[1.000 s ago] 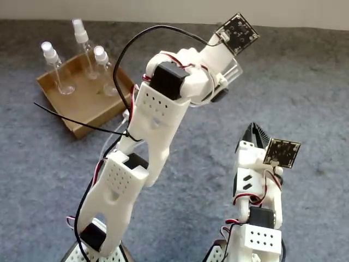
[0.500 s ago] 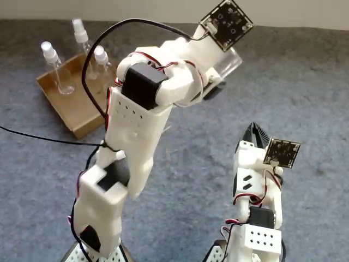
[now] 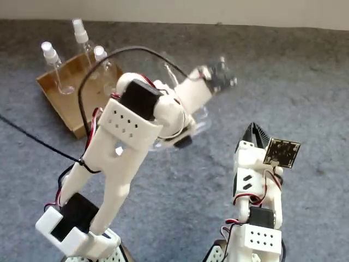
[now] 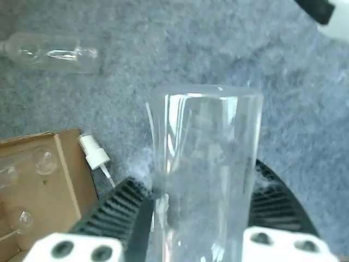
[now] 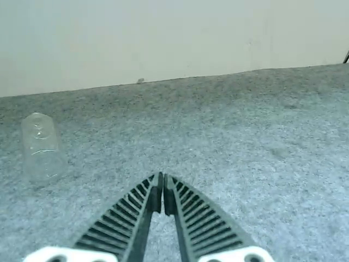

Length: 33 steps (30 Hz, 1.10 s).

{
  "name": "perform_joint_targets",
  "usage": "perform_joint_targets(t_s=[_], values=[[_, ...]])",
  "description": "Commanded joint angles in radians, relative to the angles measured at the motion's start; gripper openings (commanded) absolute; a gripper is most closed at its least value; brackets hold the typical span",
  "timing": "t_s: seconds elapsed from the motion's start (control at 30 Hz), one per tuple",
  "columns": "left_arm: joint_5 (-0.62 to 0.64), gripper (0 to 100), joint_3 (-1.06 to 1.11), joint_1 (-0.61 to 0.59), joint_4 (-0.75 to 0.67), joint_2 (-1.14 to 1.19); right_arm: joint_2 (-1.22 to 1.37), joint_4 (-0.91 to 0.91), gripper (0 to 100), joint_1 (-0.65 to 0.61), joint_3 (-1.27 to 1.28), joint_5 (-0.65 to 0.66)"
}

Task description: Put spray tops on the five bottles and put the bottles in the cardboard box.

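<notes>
3 of 5 boxed: three capped bottles [image 3: 82, 38] stand upright in the cardboard box [image 3: 57, 109], spray tops on, grouped toward its far side
Box remainder: the near half of the floor is bare cardboard, which looks like room for two more
Step in hand: fourth bottle, by my read; it is in the air and neither set down nor boxed
Left gripper [image 4: 199, 185]: fingers spread to the bottle's width and clamped on the held bottle [image 4: 204, 136], one ribbed finger on each side of the clear body
Held bottle: above the carpet [image 3: 305, 82], between the box and the right arm, flat end pointing away from the wrist camera
Held bottle neck: hidden at the gripper end, so I cannot tell if a top is on it
Right gripper [image 5: 162, 183]: fingers pressed together, nothing between them, parked low over the carpet and well apart from the box
Loose bottle [image 4: 52, 53]: lies on its side on the carpet, outside the box, clear, with no spray top visible on its neck
Loose spray top [image 4: 94, 158]: white with a dip tube, lying on the carpet just beside the outer box wall
Next move, if held bottle is uncapped: right arm has to open and fetch the loose top, and left has to present the neck upright and steady
Next move, if capped: swing over the bare part of the box and lower base first, clear of the three standing bottles
Risk: clear, slick wall held at mid-body, so the bottle may twist during capping
</notes>
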Motion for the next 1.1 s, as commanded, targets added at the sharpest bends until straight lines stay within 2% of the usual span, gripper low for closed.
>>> perform_joint_targets(t_s=[0.0, 0.13, 0.47, 0.67, 0.9, 1.07], values=[[-0.123, 14, 0.114, 0.002, 0.002, -0.051, 0.007, 0.004, 0.5, 0.008, 0.174, 0.012], [-0.218, 14, 0.249, 0.002, -0.074, -0.051, 0.008, 0.005, 0.5, 0.008, 0.174, 0.012], [-0.462, 13, 0.74, -0.021, -0.562, -0.051, 0.008, 0.005, 0.5, 0.007, 0.174, 0.012], [-0.545, 13, 0.888, -0.056, -0.766, -0.051, 0.008, 0.005, 0.5, 0.007, 0.174, 0.012], [-0.54, 13, 0.952, -0.099, -0.905, -0.05, 0.008, 0.005, 0.5, 0.005, 0.174, 0.012], [-0.545, 13, 0.96, -0.093, -0.91, -0.05, 0.008, 0.005, 0.5, 0.005, 0.174, 0.012]])
